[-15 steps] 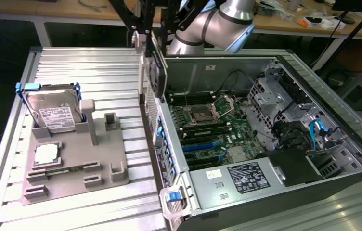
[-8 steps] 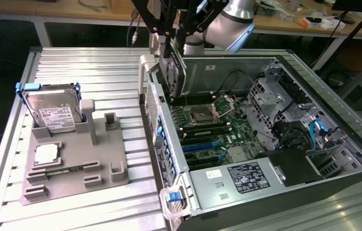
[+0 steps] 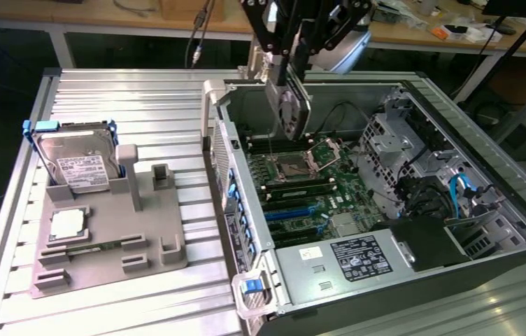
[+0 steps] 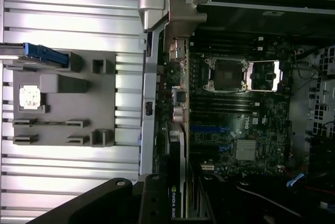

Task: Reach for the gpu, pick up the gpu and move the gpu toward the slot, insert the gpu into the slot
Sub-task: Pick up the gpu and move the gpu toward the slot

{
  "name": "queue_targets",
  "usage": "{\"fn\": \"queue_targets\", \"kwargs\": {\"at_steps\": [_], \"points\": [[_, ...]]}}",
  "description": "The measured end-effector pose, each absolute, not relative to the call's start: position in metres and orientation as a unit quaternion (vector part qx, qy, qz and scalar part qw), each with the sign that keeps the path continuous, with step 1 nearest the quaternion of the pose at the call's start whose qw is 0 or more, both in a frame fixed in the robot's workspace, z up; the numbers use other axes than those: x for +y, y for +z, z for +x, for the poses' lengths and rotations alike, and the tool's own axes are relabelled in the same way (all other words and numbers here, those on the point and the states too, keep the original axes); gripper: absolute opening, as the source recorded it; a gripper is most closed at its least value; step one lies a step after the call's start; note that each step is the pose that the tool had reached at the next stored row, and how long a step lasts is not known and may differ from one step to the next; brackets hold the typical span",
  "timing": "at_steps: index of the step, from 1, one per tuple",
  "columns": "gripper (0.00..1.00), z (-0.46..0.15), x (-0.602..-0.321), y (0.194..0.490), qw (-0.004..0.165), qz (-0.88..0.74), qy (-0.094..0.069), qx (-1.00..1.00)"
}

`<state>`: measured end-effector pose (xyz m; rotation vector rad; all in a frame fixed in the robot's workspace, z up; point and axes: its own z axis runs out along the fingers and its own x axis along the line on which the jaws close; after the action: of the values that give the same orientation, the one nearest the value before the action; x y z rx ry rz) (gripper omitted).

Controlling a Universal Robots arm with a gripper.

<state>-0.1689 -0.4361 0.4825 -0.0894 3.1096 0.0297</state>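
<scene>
Fingers of the gripper close narrowly on the gpu, which hangs upright over the open computer case, above the motherboard. The blue slot lies bare. Well apart, a grey holder carries the hard drive and processor chip.

The tool hides the top of the gpu, and the arm above is cut off.

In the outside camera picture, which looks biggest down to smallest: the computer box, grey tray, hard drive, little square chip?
Largest to smallest in the exterior view:
1. computer box
2. grey tray
3. hard drive
4. square chip
The drive is partly hidden by its holder, but plainly looks bigger than the chip.
</scene>
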Motion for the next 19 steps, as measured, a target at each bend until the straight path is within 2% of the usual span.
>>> {"fn": "queue_targets", "kwargs": {"at_steps": [19], "points": [[0.27,-0.082,-0.436,0.487,0.016,-0.029,0.011,0.999]]}}
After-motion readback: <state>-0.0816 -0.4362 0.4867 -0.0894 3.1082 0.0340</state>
